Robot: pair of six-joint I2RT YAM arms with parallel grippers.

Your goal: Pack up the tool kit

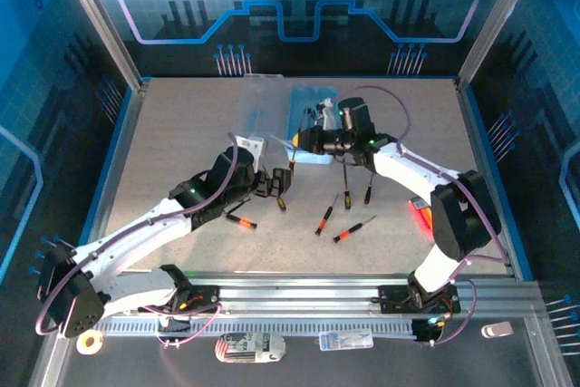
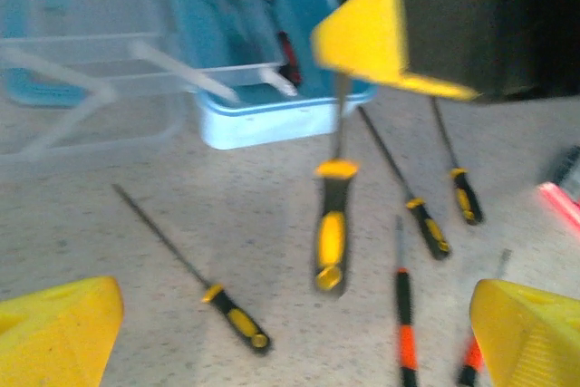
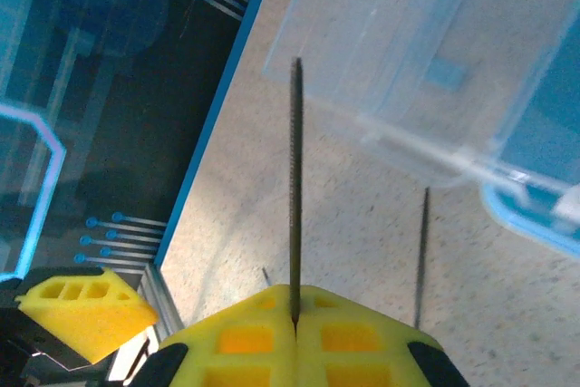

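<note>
right gripper [image 3: 295,310] clamped on yellow-handled tool [image 2: 331,233] by its shaft, handle hanging, likely to carry it to the box | left gripper [image 2: 292,340] jaws wide, holding nothing | box [image 2: 281,124] far centre, lid open | loose screwdrivers [image 1: 349,231] near side

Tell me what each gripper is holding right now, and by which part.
Right gripper pinches the yellow-and-black-handled screwdriver by its metal shaft, with the handle hanging free below. Left gripper is open, holding nothing.
</note>
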